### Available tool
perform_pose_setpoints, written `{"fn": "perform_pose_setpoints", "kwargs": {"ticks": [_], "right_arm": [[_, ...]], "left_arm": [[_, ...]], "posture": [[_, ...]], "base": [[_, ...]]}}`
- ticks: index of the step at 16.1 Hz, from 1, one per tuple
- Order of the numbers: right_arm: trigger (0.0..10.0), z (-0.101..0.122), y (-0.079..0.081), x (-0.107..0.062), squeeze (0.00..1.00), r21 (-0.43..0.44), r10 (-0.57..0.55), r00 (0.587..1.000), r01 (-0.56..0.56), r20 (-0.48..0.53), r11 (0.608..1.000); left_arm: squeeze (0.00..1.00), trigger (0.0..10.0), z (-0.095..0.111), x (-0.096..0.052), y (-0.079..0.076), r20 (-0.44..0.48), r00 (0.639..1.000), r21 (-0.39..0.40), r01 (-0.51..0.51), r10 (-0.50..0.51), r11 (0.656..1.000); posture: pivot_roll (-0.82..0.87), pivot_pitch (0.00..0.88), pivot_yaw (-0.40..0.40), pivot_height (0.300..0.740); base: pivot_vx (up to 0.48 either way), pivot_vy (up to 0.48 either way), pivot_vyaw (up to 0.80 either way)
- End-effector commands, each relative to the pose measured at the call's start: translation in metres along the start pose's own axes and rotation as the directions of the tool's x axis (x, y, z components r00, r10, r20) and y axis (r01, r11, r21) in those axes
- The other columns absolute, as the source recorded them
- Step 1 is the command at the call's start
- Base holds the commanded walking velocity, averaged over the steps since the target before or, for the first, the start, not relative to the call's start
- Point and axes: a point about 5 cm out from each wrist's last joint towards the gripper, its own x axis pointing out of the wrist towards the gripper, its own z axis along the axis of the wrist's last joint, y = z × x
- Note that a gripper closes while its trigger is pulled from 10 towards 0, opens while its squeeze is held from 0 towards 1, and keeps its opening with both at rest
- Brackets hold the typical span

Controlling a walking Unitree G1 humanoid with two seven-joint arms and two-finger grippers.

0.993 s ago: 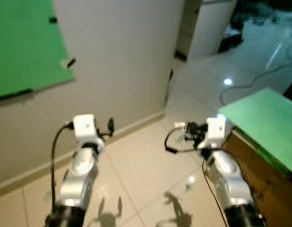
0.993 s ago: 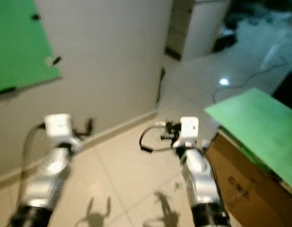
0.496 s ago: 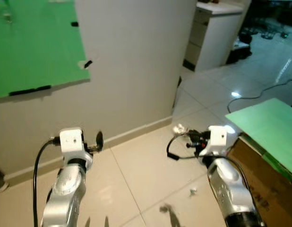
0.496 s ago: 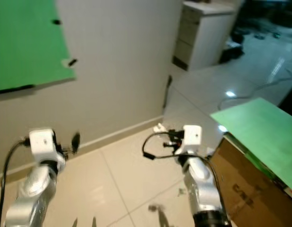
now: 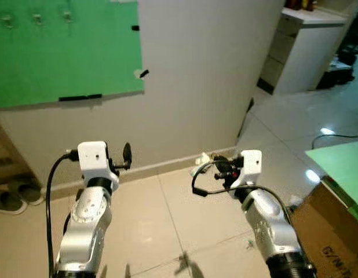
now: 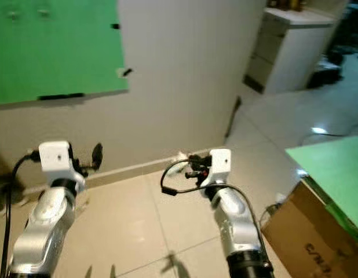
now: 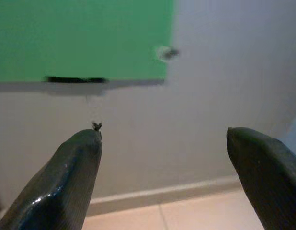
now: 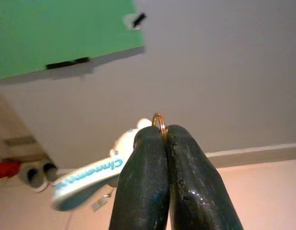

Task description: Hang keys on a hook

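One set of keys [image 8: 156,125] is being carried, pinched by its thin gold ring between the two closed fingers of the right pincer [image 8: 165,139]. A white tag with blue lettering [image 8: 88,179] is dangling loose beside the ring. The set is judged to be light, hard and small, with a slick metal ring that could be slipping or twisting in the grip; the ring is the sensible place for taking hold, since enough of its loop is being left free above the fingertips for passing over a hook. The tag is likely to be swinging whenever the arm is moved.

The left pincer [image 7: 162,158] is being held wide apart with nothing in it.

A green board [image 5: 63,52] is being seen on the grey wall [image 5: 196,75], at about eleven o'clock from the keys in the head view. Three small hooks [image 5: 37,18] are being counted along its top edge, though they are blurred. One white cabinet [image 5: 306,49] is standing at about one o'clock, one cardboard box [image 5: 332,237] at about four o'clock.
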Motion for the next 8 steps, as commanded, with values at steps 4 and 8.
{"fn": "perform_pose_setpoints", "kwargs": {"ticks": [4, 8], "right_arm": [[0.0, 0.0157, -0.0080, -0.0011, 0.00, -0.036, -0.022, 0.998, 0.024, 0.062, 0.999], [0.0, 0.0177, -0.0060, -0.0014, 0.00, -0.063, -0.015, 0.997, 0.020, 0.078, 0.998]], "left_arm": [[0.00, 10.0, -0.0099, -0.0005, 0.0060, -0.053, 0.998, -0.024, -0.047, 0.046, 0.999], [0.00, 10.0, -0.0095, 0.0026, 0.0014, -0.060, 0.997, -0.024, -0.043, 0.042, 0.999]], "posture": [[0.13, 0.000, 0.007, 0.740], [0.11, 0.000, 0.020, 0.740]], "base": [[0.480, 0.000, 0.40], [0.480, 0.000, 0.76]]}}
